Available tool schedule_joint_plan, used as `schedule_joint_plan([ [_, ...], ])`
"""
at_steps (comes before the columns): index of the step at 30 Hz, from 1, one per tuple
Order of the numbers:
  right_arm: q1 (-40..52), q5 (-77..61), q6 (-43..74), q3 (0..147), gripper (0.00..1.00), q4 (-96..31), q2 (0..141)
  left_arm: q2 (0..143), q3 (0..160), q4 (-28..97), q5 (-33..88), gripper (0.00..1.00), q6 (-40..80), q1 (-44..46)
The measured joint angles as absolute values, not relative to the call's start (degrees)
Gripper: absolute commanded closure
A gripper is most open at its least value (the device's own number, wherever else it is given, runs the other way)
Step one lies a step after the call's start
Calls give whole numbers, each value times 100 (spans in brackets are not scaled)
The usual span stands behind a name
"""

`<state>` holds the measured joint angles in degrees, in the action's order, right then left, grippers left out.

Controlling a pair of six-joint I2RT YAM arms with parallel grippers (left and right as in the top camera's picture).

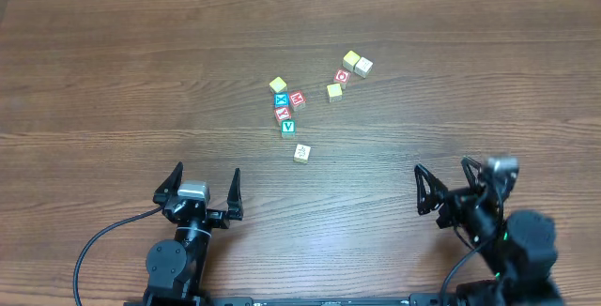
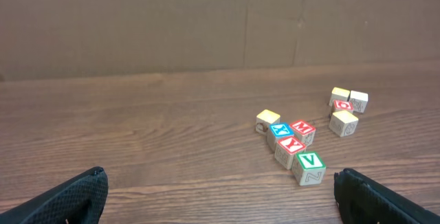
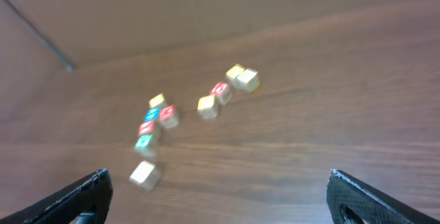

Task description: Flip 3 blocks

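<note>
Small wooden blocks lie scattered mid-table. The green V block [image 1: 287, 128] [image 2: 309, 162] ends a short row, just inside my left gripper's right finger in the left wrist view. A cream block with a faint yellowish mark [image 1: 301, 152] [image 3: 144, 174] sits alone nearest the arms. A pale yellow block [image 1: 278, 85] [image 2: 267, 119] heads the row. My left gripper [image 1: 207, 176] [image 2: 220, 177] stands open and holds nothing, short of the blocks. My right gripper [image 1: 443, 170] [image 3: 218, 177] is also open and holds nothing, off to their right. The right wrist view is blurred.
Red-lettered cubes [image 1: 297, 99] and a blue-lettered cube [image 1: 281, 100] sit in the same row. Farther right are a yellow cube [image 1: 334, 91], a red O cube [image 1: 343, 77] and a yellow and cream pair [image 1: 357, 63]. A cardboard wall [image 2: 206, 25] backs the table.
</note>
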<state>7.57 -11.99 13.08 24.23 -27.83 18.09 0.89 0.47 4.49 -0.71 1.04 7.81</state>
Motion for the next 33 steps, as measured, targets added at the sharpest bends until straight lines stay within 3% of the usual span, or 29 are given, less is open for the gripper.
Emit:
schedule_joint_plan([
  [10, 753, -2250, 1350, 6224, 0, -6879, 5898, 86, 47, 454, -89, 1, 91, 781],
  [14, 753, -2381, 1352, 7078, 0, -7924, 7142, 86, 47, 449, -91, 0, 89, 781],
  [24, 753, -2414, 1347, 7205, 0, -8381, 8383, 86, 47, 449, -80, 0, 113, 781],
  [33, 753, -2357, 1350, 7205, 0, -7585, 8584, 386, 113, 572, 464, 0, 823, 784],
])
